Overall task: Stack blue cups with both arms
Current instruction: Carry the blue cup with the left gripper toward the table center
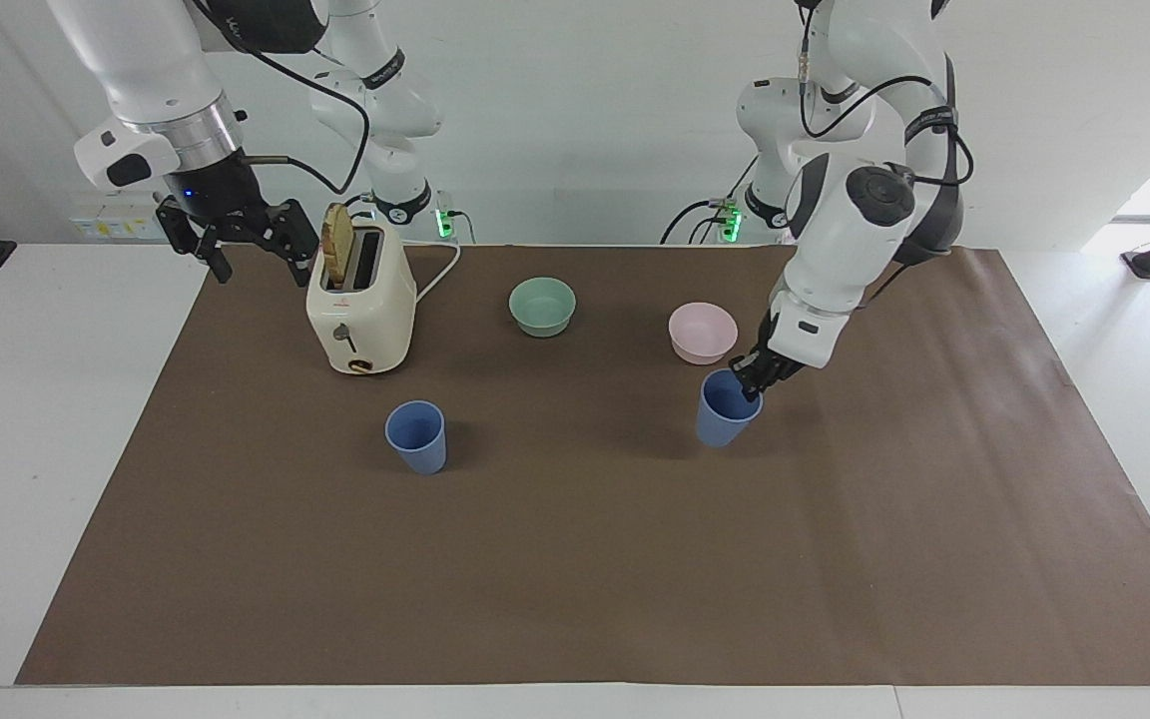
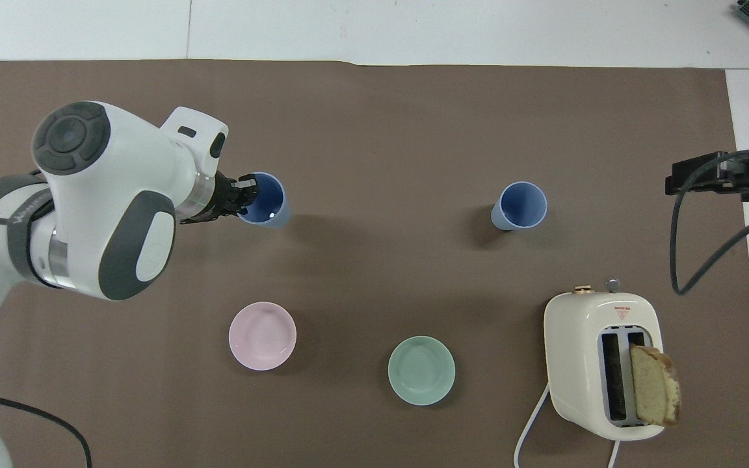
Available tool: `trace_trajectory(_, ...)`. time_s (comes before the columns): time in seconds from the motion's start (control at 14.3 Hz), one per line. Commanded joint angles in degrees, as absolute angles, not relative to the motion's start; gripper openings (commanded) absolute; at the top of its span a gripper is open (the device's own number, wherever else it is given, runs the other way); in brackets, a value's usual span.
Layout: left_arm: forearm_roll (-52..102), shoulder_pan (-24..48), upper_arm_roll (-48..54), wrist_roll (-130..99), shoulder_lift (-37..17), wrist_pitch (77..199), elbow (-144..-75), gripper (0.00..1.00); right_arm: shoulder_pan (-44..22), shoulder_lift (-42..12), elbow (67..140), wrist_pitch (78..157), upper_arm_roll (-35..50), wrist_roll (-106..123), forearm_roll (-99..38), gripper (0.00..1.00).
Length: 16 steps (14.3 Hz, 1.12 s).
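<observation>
Two matte blue tapered cups, no handles. Free cup [image 1: 416, 436] [image 2: 521, 205]: upright on the worktop, mouth up, toward the right arm's end. Held cup [image 1: 727, 407] [image 2: 264, 199]: raised off the worktop, near upright, pinched at the rim by the left end effector [image 1: 747, 382] [image 2: 243, 193].

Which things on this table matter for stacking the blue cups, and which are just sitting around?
Job: held blue cup in left gripper; standing blue cup; waiting right gripper.
Idle: toaster, bread slice, green bowl, pink bowl.
</observation>
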State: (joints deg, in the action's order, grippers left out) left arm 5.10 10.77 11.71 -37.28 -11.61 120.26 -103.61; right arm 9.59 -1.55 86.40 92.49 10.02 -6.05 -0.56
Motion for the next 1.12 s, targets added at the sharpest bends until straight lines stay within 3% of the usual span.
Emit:
trace_trajectory(0.0,3.6,14.8,10.8,-41.2,-16.0,124.5,-101.9,0.00,10.4,-0.4,87.7,92.9,10.5,-6.2,-1.1,1.00)
trace_trajectory(0.42,3.8,19.5,10.9,-43.2,-18.4,127.9,-101.0,0.00,10.4,-0.5,87.7,92.9,10.5,-6.2,-1.1,1.00)
trace_trajectory(1.05,3.8,20.6,10.9,-43.2,-18.8,127.5,-102.0,0.00,10.4,-0.5,87.7,93.0,10.5,-6.2,-1.1,1.00)
